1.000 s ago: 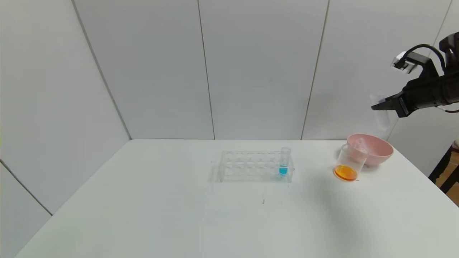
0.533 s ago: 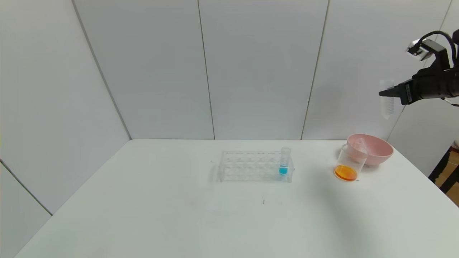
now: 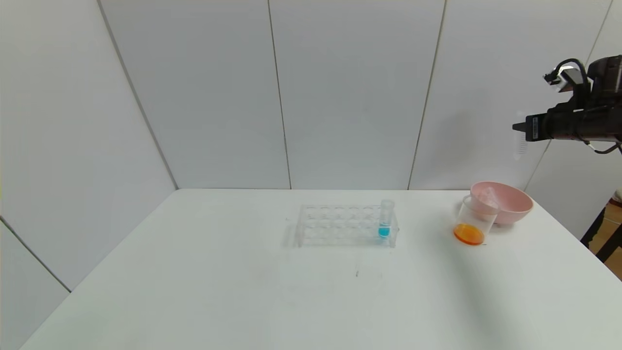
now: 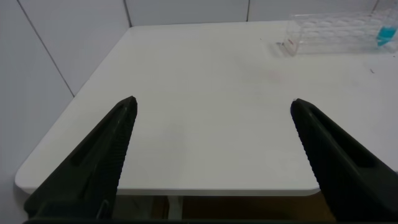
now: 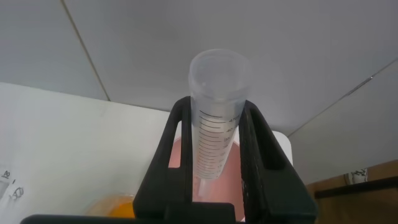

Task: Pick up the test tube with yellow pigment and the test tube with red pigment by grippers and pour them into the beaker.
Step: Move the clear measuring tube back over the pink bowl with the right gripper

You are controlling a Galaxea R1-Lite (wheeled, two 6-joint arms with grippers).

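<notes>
My right gripper hangs high above the pink bowl, at the table's far right. It is shut on a clear graduated test tube, held upright. No coloured liquid shows in this tube, so I cannot tell whether it is the yellow or the red one. The beaker stands against the bowl's left side with orange liquid at its bottom. A second clear tube lies in the bowl. My left gripper is open over the table's near left edge, holding nothing.
A clear tube rack stands mid-table with one blue-liquid tube at its right end; the left wrist view also shows this rack. The white table ends close behind the bowl, at grey wall panels.
The right gripper drew right, levelling out from a downward tilt. The tube stays gripped and now hangs upright. Beaker, bowl and rack are unmoved.
</notes>
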